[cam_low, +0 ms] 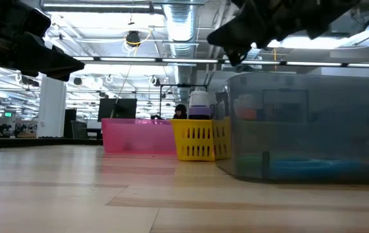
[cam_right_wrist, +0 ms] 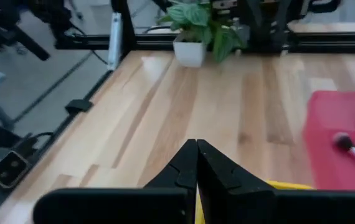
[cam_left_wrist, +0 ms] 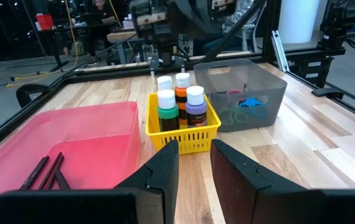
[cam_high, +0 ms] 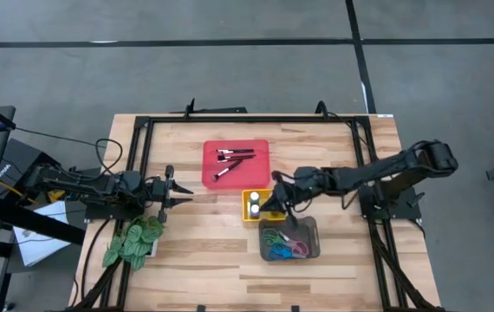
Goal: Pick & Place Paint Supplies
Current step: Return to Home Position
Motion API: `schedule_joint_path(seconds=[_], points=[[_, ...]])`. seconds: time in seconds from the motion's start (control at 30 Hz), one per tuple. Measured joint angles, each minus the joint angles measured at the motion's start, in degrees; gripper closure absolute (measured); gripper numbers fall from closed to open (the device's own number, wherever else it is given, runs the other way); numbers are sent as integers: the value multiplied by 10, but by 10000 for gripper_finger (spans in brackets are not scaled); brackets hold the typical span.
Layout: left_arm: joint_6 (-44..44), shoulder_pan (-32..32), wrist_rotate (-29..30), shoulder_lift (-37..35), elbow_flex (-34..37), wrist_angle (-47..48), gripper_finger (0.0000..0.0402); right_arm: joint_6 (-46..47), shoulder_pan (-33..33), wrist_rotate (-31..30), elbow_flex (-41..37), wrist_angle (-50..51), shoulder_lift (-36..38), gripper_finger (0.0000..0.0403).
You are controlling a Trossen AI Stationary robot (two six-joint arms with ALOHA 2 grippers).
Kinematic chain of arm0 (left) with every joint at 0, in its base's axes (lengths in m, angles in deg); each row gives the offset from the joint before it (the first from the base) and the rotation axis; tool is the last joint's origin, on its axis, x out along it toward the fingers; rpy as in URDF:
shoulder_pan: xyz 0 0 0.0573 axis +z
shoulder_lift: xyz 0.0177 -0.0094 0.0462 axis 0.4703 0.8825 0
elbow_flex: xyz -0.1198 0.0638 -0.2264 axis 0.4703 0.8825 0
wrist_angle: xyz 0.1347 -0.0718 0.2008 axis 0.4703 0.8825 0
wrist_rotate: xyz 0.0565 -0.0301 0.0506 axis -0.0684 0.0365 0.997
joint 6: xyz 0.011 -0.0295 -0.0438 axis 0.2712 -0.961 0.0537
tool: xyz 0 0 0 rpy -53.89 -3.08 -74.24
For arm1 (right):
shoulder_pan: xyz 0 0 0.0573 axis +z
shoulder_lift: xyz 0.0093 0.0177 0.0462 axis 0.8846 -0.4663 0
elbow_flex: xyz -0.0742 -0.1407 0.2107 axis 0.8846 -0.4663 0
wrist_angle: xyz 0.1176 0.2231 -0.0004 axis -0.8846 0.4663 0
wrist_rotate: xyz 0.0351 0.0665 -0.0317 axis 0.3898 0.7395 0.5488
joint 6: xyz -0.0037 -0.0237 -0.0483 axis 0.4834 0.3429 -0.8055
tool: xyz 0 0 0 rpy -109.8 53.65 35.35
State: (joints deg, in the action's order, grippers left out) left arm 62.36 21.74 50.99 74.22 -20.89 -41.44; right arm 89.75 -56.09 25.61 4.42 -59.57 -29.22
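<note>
Several small paint bottles (cam_left_wrist: pixel 179 104) with white caps stand upright in a yellow basket (cam_high: pixel 256 206). Dark-handled paintbrushes (cam_high: pixel 232 160) lie on the floor of a red tray (cam_high: pixel 260 147). Pink, blue and green scissors (cam_high: pixel 283 250) lie in a grey bin (cam_high: pixel 309 227). My right gripper (cam_high: pixel 270 204) hangs shut over the basket's right side, with nothing between its fingers (cam_right_wrist: pixel 196 167). My left gripper (cam_left_wrist: pixel 195 167) stands open and level near the table's left side, pointing at the basket, with nothing in the gap.
A green leafy plant (cam_high: pixel 133 242) in a white pot stands near the front left. A dark frame (cam_high: pixel 247 120) runs round the back and sides of the table. Bare wood lies between the left gripper and the trays and along the near edge (cam_high: pixel 230 277).
</note>
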Motion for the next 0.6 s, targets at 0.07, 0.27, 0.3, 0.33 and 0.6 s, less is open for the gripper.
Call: schedule_joint_path(seconds=[0.07, 0.27, 0.3, 0.33, 0.6], points=[[0, 0, 0, 0, 0, -1, 316, 3, -9, 35, 1, -7, -12, 402], [0, 0, -2, 0, 0, -1, 316, 22, -20, 109, -102, -98, 32, 403], [0, 0, -2, 0, 0, -1, 316, 25, -20, 92, -135, -133, 49, 403], [0, 0, -2, 0, 0, -1, 316, 32, -21, 77, -171, -157, 66, 403], [0, 0, -1, 6, 0, -10, 316, 73, -10, 34, -355, -239, 196, 403]])
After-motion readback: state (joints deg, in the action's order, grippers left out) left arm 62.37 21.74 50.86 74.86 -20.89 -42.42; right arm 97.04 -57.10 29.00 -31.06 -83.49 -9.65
